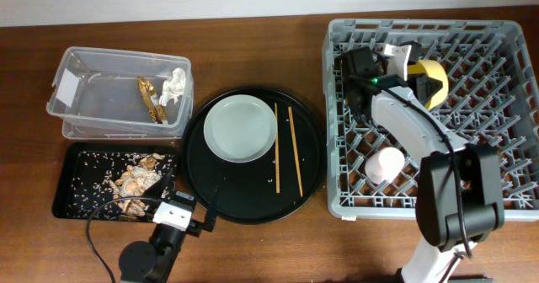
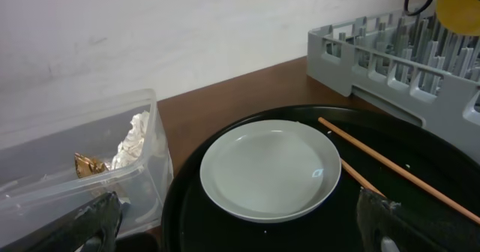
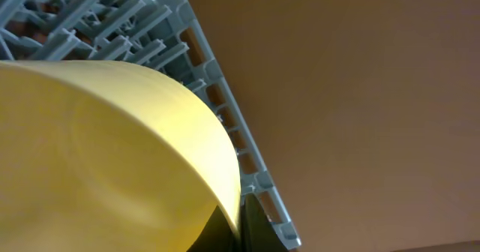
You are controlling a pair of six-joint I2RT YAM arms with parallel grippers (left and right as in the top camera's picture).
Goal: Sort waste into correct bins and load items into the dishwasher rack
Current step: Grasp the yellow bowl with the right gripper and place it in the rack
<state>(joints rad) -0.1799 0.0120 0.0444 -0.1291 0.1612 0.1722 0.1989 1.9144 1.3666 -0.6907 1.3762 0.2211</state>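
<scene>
most of the waste is sitting sorted: crumpled tissue [image 1: 175,84] and brown-gold wrapper [image 1: 148,96] are lying in the clear tub [image 1: 93,98], food scraps [image 1: 135,182] with rice crumbs are lying in the shallow black tray [image 1: 72,207]. no loose waste is showing on the round black tray [image 1: 253,194] beyond maybe a few specks. rack loading is running roughly halfway, my read: right gripper [image 1: 414,71] is clamping the yellow bowl [image 1: 434,81] over the far part of the dishwasher rack [image 1: 505,182], and i cannot tell if the bowl is seated; right wrist view is showing its rim pinched at a finger. pink cup [image 1: 383,163] is sitting in the rack near the front. blue cup is not showing, possibly under the arm. plate [image 1: 239,128] and both chopsticks [image 1: 275,148] are waiting on the round tray. left gripper [image 1: 194,190] is hovering spread wide and empty at the tray's near edge, facing the plate, so plate is probably coming next
</scene>
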